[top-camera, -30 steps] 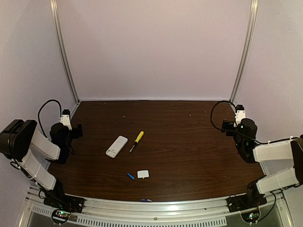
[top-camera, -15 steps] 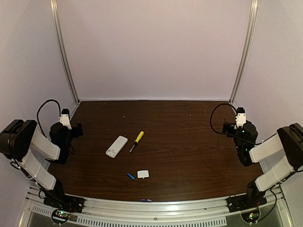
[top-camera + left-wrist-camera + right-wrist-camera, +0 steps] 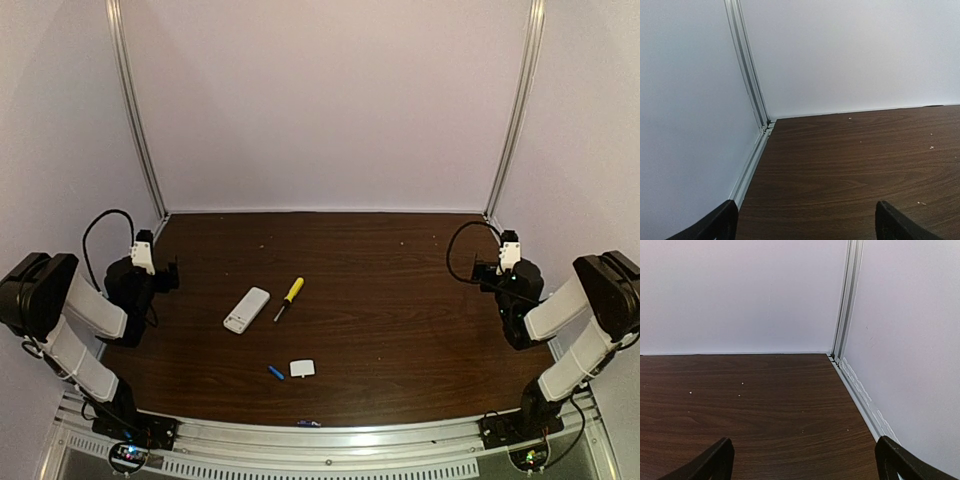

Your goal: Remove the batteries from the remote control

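The white remote control [image 3: 246, 309] lies flat left of the table's middle. One blue battery [image 3: 275, 372] lies on the wood nearer the front. A second blue battery [image 3: 308, 423] lies at the front rail. My left gripper [image 3: 168, 273] is folded back at the left edge, far from them. It is open and empty in the left wrist view [image 3: 807, 227], over bare wood. My right gripper [image 3: 484, 268] is folded back at the right edge. It is open and empty in the right wrist view [image 3: 807, 465]. Neither wrist view shows the remote or the batteries.
A yellow-handled screwdriver [image 3: 289, 298] lies just right of the remote. A small white squarish cover piece [image 3: 302, 368] lies right of the first battery. White walls with metal corner posts [image 3: 747, 75] [image 3: 847, 300] close in the dark wood table [image 3: 400, 300].
My right arm has shifted slightly, staying folded at the right edge. My left arm has barely shifted. The objects on the table have not moved.
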